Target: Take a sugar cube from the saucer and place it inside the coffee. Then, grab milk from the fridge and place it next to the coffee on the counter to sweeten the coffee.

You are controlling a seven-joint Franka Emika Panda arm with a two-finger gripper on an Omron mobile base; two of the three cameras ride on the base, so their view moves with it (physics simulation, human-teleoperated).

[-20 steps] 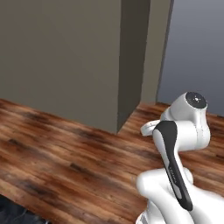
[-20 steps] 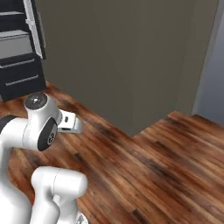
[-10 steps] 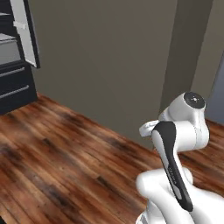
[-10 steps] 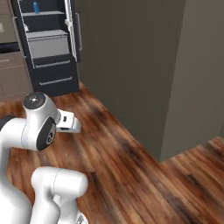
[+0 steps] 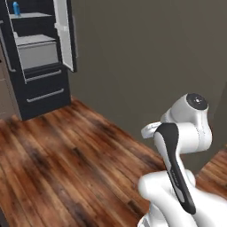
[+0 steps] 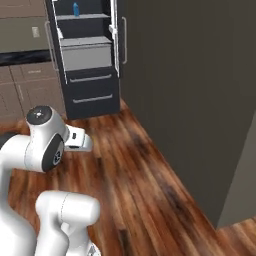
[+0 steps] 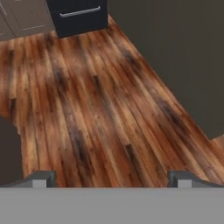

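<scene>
Here our gripper (image 7: 112,178) hangs with its tips wide apart and empty over the wood floor (image 7: 100,113), tucked in for the drive. Ahead stands the fridge (image 6: 87,55), door swung out so we can reach in. The milk (image 6: 75,9) sits on its top shelf, well away from us, so the fetch seems only begun.

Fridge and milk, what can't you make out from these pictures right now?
- The milk: too small in both base views to read its shape or side patch.
- The fridge: top cut off by the upper edge in both base views; the hand view catches just its bottom drawer.
- The gripper: open, nothing between the fingertips at the hand view's bottom.
</scene>
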